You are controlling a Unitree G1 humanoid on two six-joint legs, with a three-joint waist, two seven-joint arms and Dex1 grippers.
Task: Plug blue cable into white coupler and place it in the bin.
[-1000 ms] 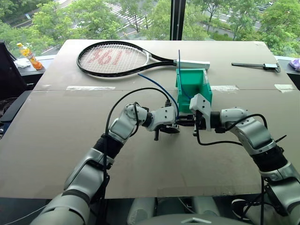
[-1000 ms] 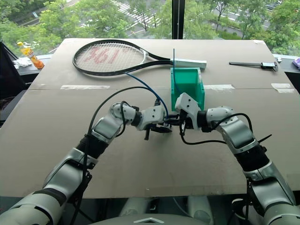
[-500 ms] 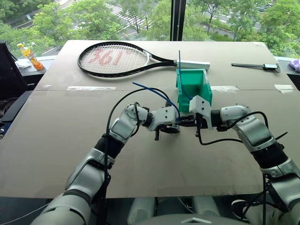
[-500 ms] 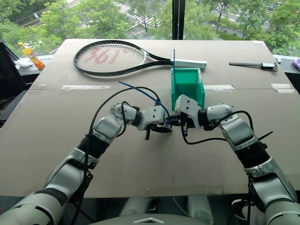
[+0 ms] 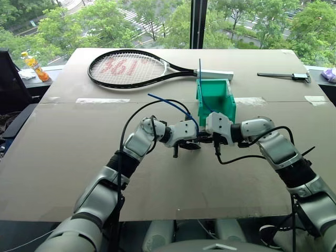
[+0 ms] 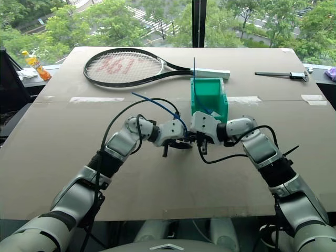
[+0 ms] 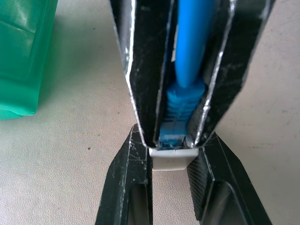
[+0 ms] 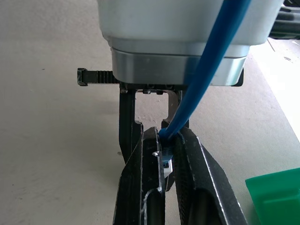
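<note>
At the frame centre, above the counter, the left claw pinches the small, hard white coupler while the right claw clamps the light, limp blue cable at its stiff plug, the best hold.

The bench is a broad tan surface of board-like panels, with a seam running across it marked by 3 short strips of pale tape. A black-framed tennis racket lies flat on the far part, its white handle pointing toward the right side. Just in front of that handle stands the teal-green bin, resting near the seam. Toward the far right corner lies a slim black tool, well apart from the bin. The near half of the bench is bare board.
</note>
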